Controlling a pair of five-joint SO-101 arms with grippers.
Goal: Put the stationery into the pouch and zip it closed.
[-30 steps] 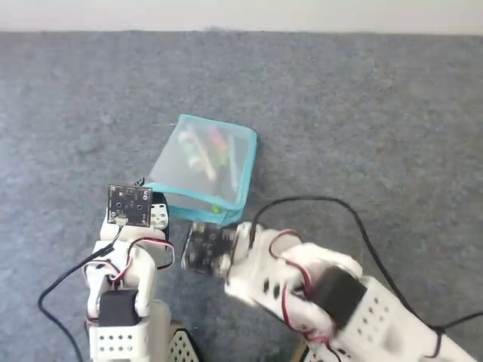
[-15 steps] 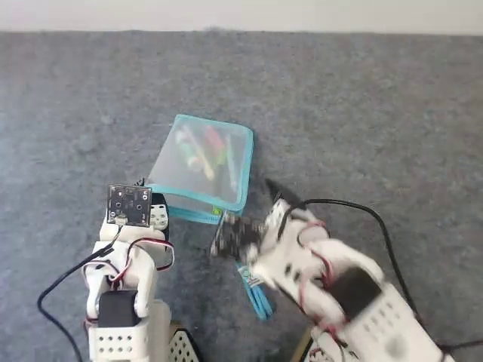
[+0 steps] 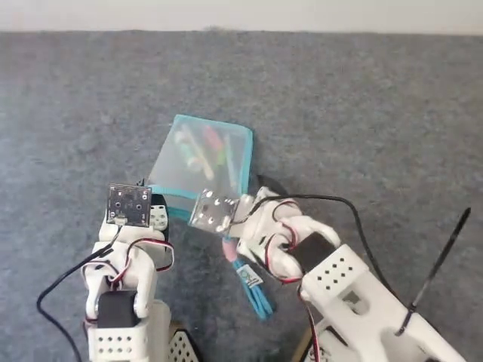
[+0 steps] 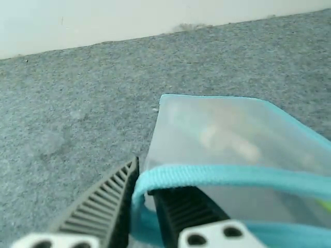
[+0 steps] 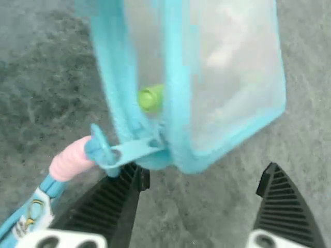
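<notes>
Pouch [image 3: 172,172] rim sat pinched between the left gripper's [image 4: 144,181] nearly closed jaws. The right gripper [image 5: 206,173] stood wide open at the zip pull [image 5: 124,151] corner. Pens [image 3: 207,149] lay inside; a teal strap [image 3: 255,290] trailed over the grey carpet [image 3: 377,113]

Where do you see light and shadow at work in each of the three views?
High view: soft, even light falls on the grey carpet, with no glare on the pouch. Left wrist view: light passes through the pouch's frosted wall, its contents mere pale shapes beyond the left claw, which is shut on the teal edge. Right wrist view: the wall glows pale, and a green item shows through it.
</notes>
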